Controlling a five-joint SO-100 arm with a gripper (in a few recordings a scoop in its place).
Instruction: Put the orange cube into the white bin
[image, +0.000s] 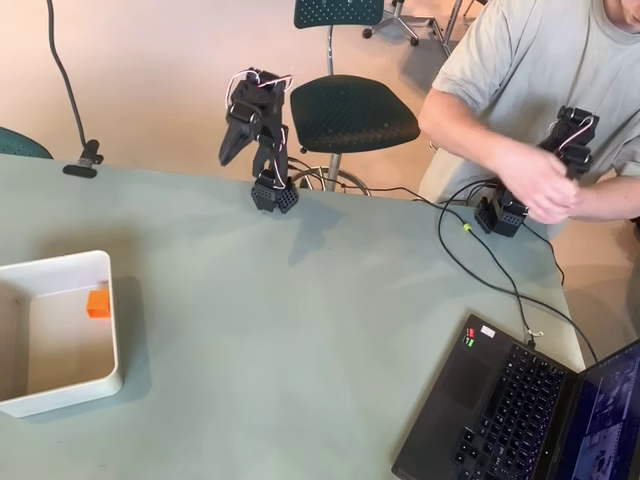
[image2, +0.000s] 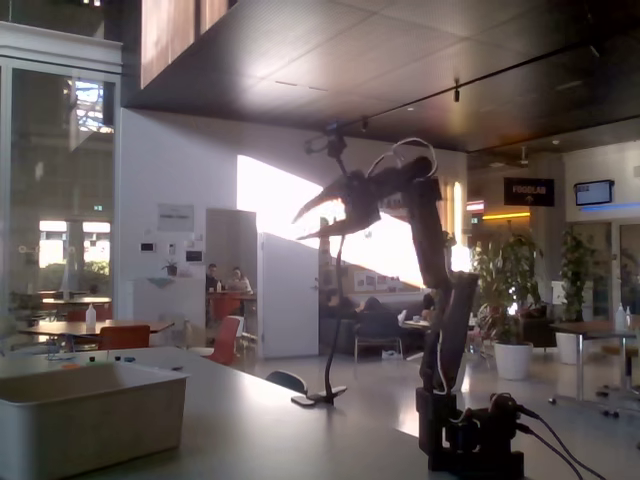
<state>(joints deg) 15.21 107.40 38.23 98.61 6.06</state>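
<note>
Your orange cube (image: 98, 301) sits inside the white bin (image: 112, 340), on the bin's floor and tight against the right-hand wall as the overhead view shows it, toward the far end of that wall. Nothing touches the cube. In the fixed view the bin (image2: 95, 425) stands at the lower left on the table, and its near wall hides whatever lies inside.

The bin rests at the left edge of the pale green table (image: 300, 330) in the overhead view. Your gripper (image: 230, 152) is well apart from it, raised high above the table's far edge, over the arm's black base (image: 274, 195). In the fixed view the gripper (image2: 308, 222) points to the left with its two fingers spread, the upper one arching up and the lower one reaching straight out, bright window light showing between them; they hold nothing.

Beyond the arm in the overhead view stands a dark green chair (image: 352, 110). A black clamp (image: 84, 160) with a thin stalk grips the table's far left edge; the fixed view shows the same clamp (image2: 318, 398) on the tabletop with the stalk curving upward. An open laptop (image: 520, 410) lies at the lower right of the table, a black cable (image: 480, 265) looping toward it.
</note>
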